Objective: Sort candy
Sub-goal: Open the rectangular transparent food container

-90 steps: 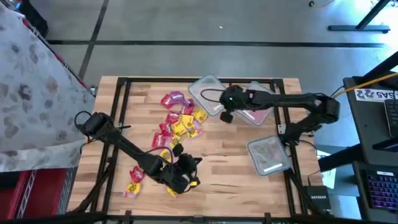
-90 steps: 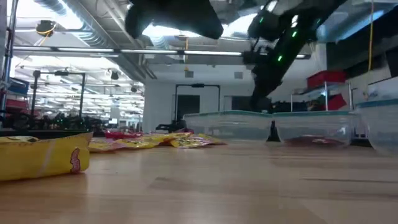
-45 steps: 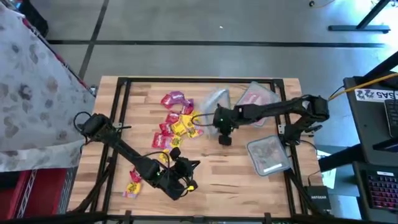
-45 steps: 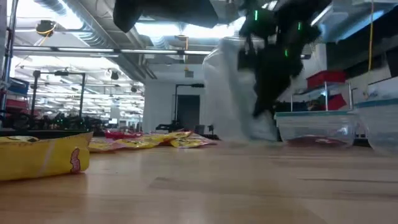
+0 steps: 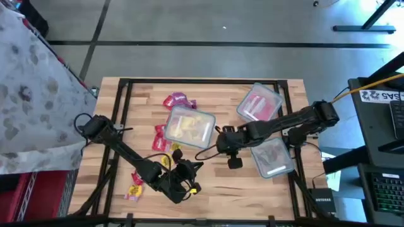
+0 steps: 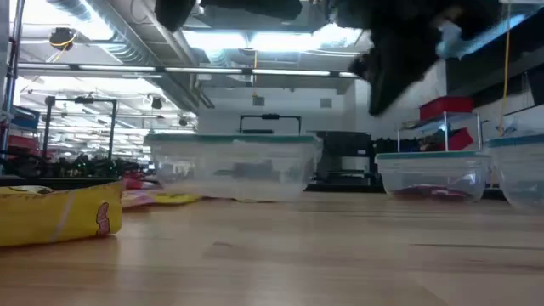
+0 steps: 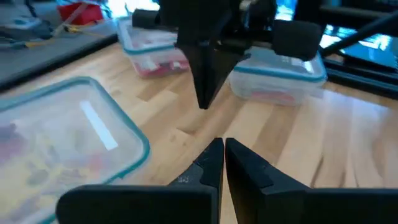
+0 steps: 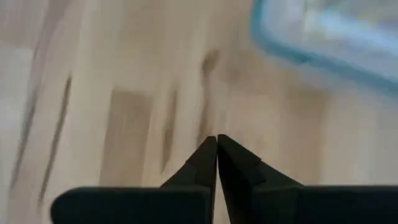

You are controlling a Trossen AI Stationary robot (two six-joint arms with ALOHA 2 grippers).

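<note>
We see a clear tub sitting over the candy — both grippers, left and right, pinched together on nothing above the table.

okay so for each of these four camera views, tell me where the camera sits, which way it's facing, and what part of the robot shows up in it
High view: above the table, facing straight down; both arms, left tool, right tool.
Low view: at tabletop height, facing level across to the room; dark arms overhead, a yellow candy close up.
Left wrist view: on the left arm, facing forward; its own shut fingers, the right arm beyond.
Right wrist view: on the right arm, facing the tabletop; its shut fingers.
Shared: the clear tub over the candy pile.
</note>
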